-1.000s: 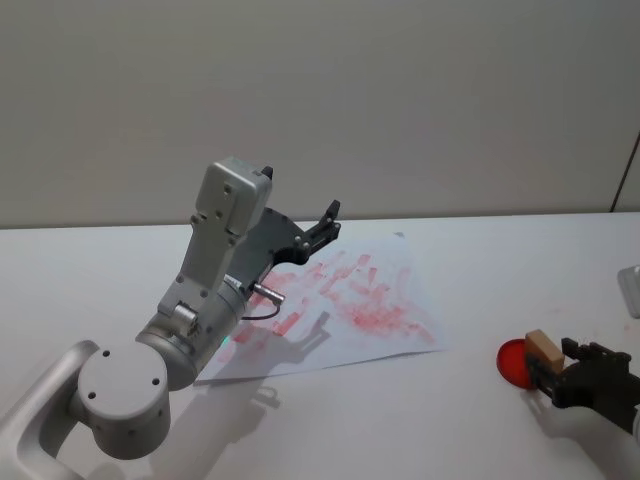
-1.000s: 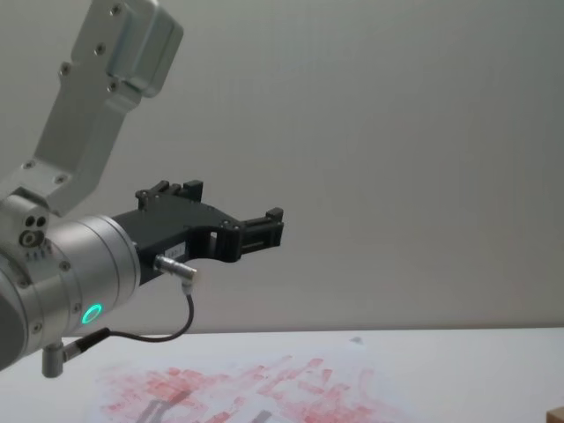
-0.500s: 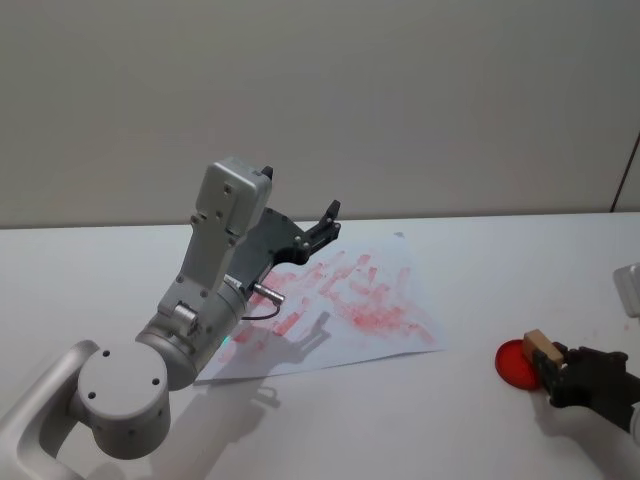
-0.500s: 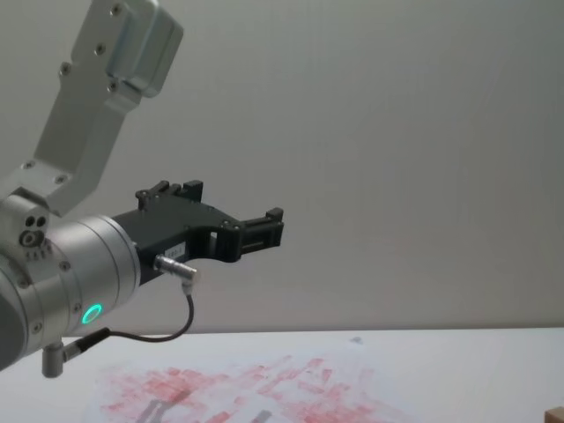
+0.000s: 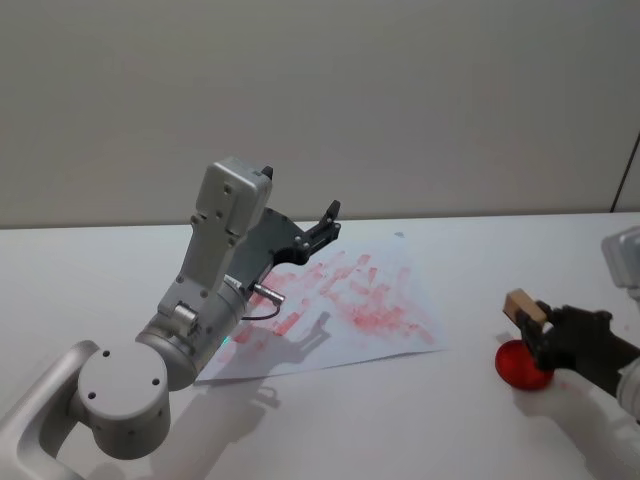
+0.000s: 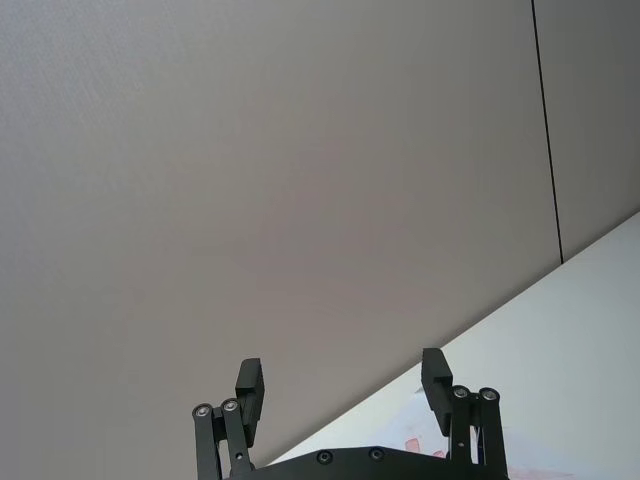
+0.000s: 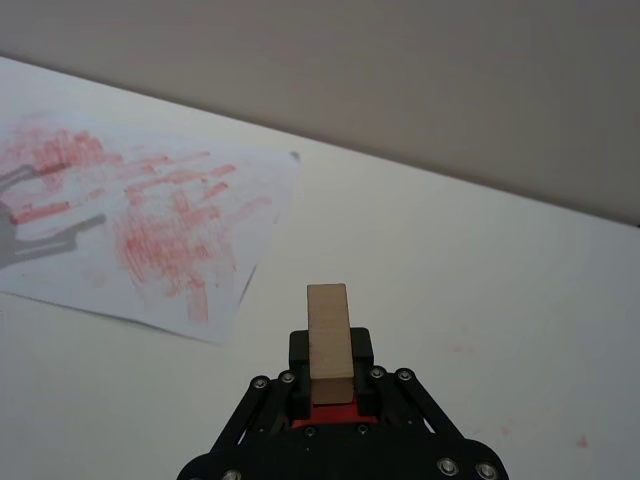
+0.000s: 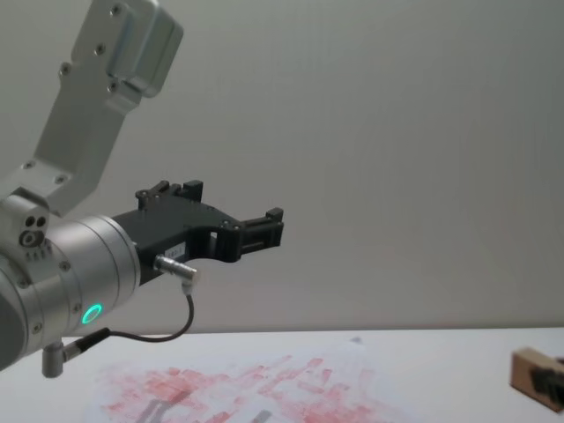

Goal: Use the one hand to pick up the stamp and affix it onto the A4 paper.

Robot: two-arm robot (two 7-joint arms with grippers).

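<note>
My right gripper (image 5: pixel 535 325) is shut on the stamp (image 5: pixel 523 303), a small light-brown wooden block, and holds it in the air just above a red ink pad (image 5: pixel 522 368). In the right wrist view the stamp (image 7: pixel 329 340) stands up between the black fingers (image 7: pixel 362 350). It also shows at the chest view's right edge as a wooden block (image 8: pixel 531 369). The A4 paper (image 5: pixel 350 300), smeared with red prints, lies left of the stamp on the white table (image 5: pixel 450 420). My left gripper (image 5: pixel 328 222) hangs open above the paper's far side, with nothing in it.
The round red ink pad sits near the table's right front. The raised left arm (image 5: pixel 215 270), with its dangling black cable, stands over the paper's left part and casts a shadow on it. A plain wall backs the table.
My right gripper has lifted the stamp off the red ink pad and carried it up and slightly left. The left arm has not moved.
</note>
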